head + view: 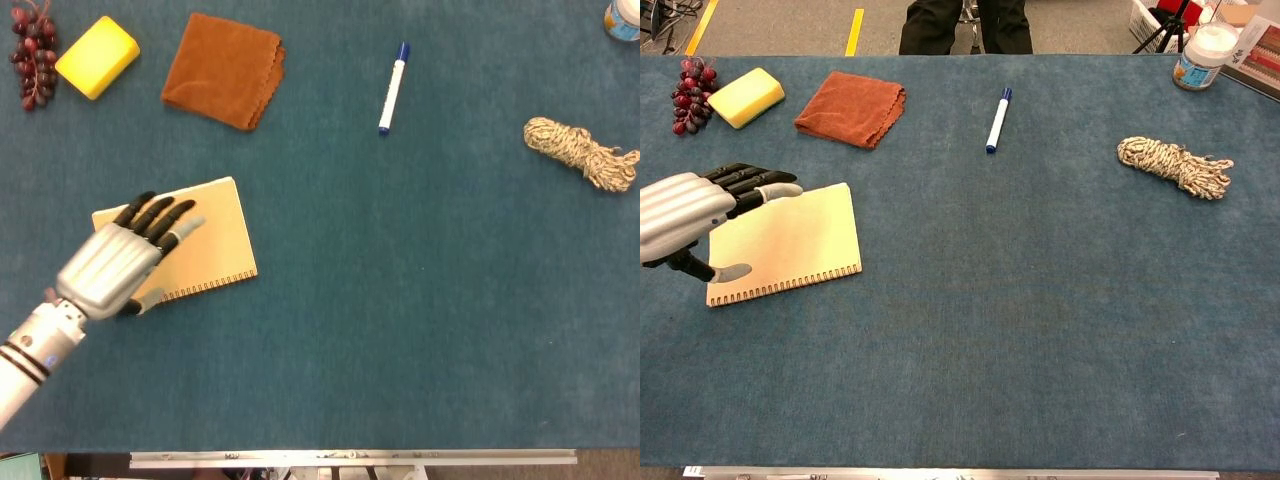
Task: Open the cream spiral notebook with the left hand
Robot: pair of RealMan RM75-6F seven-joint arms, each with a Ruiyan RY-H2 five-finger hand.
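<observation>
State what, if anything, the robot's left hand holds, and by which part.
Nothing: the left hand hovers open over the closed cream spiral notebook, fingers apart.

Only the left robot hand (110,265) is in sight, reaching in from the lower left on its silver forearm. Back of the hand faces up, dark fingers (745,178) stretched forward and a bit apart, thumb (728,272) sticking out underneath. It's holding nothing. Right one isn't visible anywhere.

Silver-shelled left hand (112,264), black fingers, seemingly grey-tipped.
</observation>
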